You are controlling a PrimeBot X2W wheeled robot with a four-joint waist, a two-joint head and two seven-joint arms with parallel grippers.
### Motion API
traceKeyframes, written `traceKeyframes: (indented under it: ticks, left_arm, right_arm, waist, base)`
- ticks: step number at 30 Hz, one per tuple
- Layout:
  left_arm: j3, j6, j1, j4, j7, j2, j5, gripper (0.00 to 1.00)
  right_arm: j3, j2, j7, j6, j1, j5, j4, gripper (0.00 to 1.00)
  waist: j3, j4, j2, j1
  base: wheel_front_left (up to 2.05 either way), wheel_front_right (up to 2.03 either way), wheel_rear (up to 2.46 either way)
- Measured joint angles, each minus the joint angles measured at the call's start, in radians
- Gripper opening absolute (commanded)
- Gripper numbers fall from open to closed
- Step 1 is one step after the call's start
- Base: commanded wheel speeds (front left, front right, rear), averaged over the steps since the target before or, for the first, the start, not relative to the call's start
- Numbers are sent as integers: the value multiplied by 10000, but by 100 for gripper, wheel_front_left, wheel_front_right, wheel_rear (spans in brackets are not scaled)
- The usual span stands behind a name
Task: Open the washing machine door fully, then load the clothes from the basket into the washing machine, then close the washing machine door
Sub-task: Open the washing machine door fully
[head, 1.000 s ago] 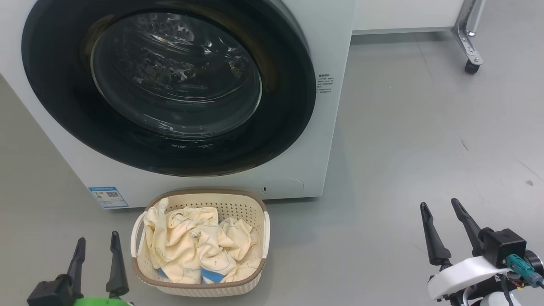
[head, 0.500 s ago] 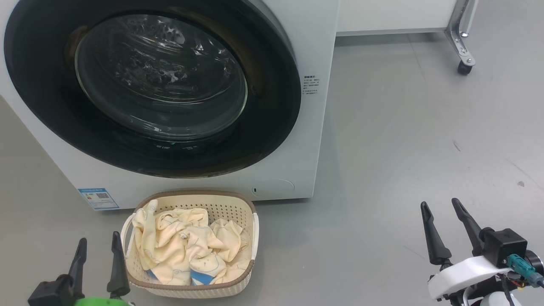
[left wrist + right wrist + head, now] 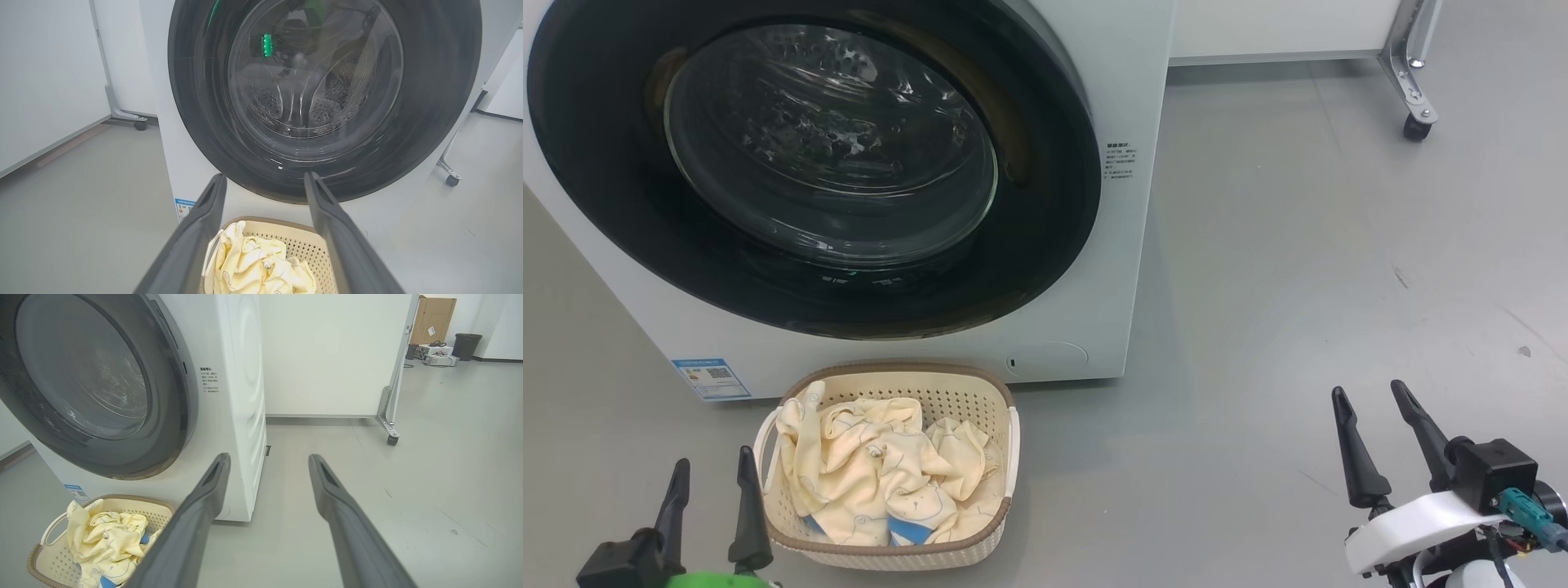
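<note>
Washing machine (image 3: 1131,82): white front-loader standing on a grey floor (image 3: 1298,286), blue label sticker (image 3: 711,378) at the lower left corner of its front. Washing machine door (image 3: 1045,245): glossy black ring with bulging glass centre, lying shut against the front; the perforated steel drum is visible through the glass in the left wrist view. Basket (image 3: 890,555): cream, perforated, brown-rimmed, on the floor just before the machine, below the door. Clothes (image 3: 874,474): pale yellow garments with blue patches, heaped inside the basket. Left gripper (image 3: 712,457): jaws apart, empty, just beside the basket's left wall. Right gripper (image 3: 1368,389): jaws apart, empty, well apart from the basket, over bare floor. Wheeled metal leg (image 3: 1413,82): far right, behind the machine.
</note>
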Motion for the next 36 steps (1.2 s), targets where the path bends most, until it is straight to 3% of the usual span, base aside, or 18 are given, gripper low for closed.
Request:
traceKeyframes:
  ticks: [1,13,22,27,34,36]
  left_arm:
    - [0,0,0,0,0,0,-19,100]
    - [-4,0,0,36,0,0,-75,100]
    - [-19,0,-1,38,0,0,-81,100]
    - [-71,0,0,35,0,0,-96,100]
    - [-408,0,1,8,0,0,-257,100]
    - [-449,0,1,-2,0,0,-257,100]
  right_arm:
    - [-21,19,0,0,0,50,-13,0]
    - [0,242,0,0,3,708,-59,0]
    - [-546,640,0,0,47,2869,-58,0]
    - [-1068,802,0,0,48,4913,-44,0]
    - [-1916,817,-2,-2,18,9329,272,0]
    - [-1942,802,-2,-2,0,9827,359,0]
  waist:
    - [4,2,0,0]
    - [35,-3,0,0]
    - [79,-32,0,0]
    - [114,-45,0,0]
    - [250,62,0,0]
    - [278,93,0,0]
  base:
    - [0,0,0]
    - [0,0,0]
    - [0,0,0]
    - [0,0,0]
    - [0,0,0]
    - [0,0,0]
